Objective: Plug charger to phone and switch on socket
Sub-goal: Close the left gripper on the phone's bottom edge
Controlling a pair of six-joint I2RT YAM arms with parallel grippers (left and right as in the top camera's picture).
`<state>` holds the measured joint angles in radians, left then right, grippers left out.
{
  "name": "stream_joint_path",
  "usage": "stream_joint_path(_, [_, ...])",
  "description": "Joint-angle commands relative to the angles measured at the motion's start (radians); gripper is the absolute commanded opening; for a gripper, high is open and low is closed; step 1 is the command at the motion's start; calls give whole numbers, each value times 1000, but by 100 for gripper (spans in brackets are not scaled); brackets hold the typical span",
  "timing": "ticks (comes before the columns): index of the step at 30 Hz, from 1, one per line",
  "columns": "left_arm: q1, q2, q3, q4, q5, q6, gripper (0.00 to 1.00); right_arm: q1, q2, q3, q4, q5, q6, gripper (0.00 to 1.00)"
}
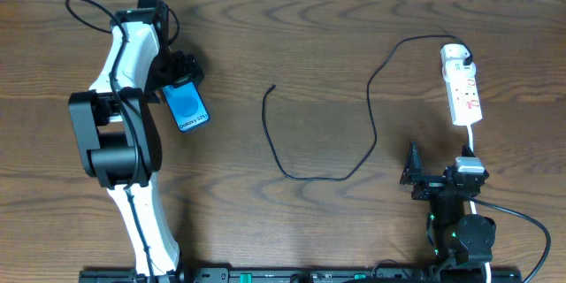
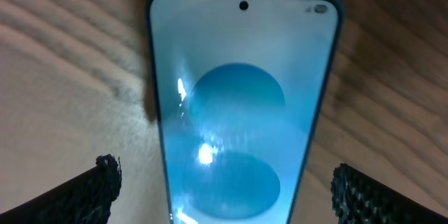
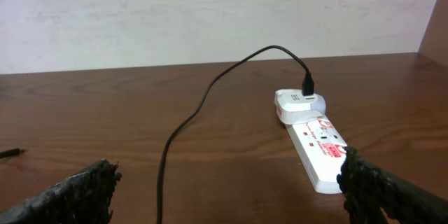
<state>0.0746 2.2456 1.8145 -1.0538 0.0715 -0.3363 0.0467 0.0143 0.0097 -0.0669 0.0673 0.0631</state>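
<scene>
Evidently the step in hand is the grasp of the phone, judged from the left arm's position.

- The phone lies flat, screen up and lit blue, slightly askew on the left part of the table. It is well apart from everything else in the task.
- The left gripper straddles the phone's middle. One finger shows on each side, spread wider than the phone. A strip of bare wood shows between each pad and the phone's edge, so it holds nothing yet.
- To do it well, the arm should centre on the phone's width and settle low. It should close on the long edges without pressing the screen, and leave the port end free for the plug.
- The charger runs from the far end of the socket in a loose loop across mid-table. Its plug tip lies free on the wood between phone and socket.
- The right gripper waits high near the socket, jaws spread wide, with nothing between them and nothing touched.
- The switch state on the socket is too small to read.
</scene>
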Motion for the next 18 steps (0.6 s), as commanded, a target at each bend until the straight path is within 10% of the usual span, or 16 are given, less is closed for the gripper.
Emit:
stream_joint_path(1, [-4, 18, 8, 8, -14, 26, 98, -7, -8, -4, -2, 2, -12, 99])
stream_joint_path(18, [-4, 22, -89, 84, -12, 76, 98, -7, -8, -4, -2, 2, -13, 99])
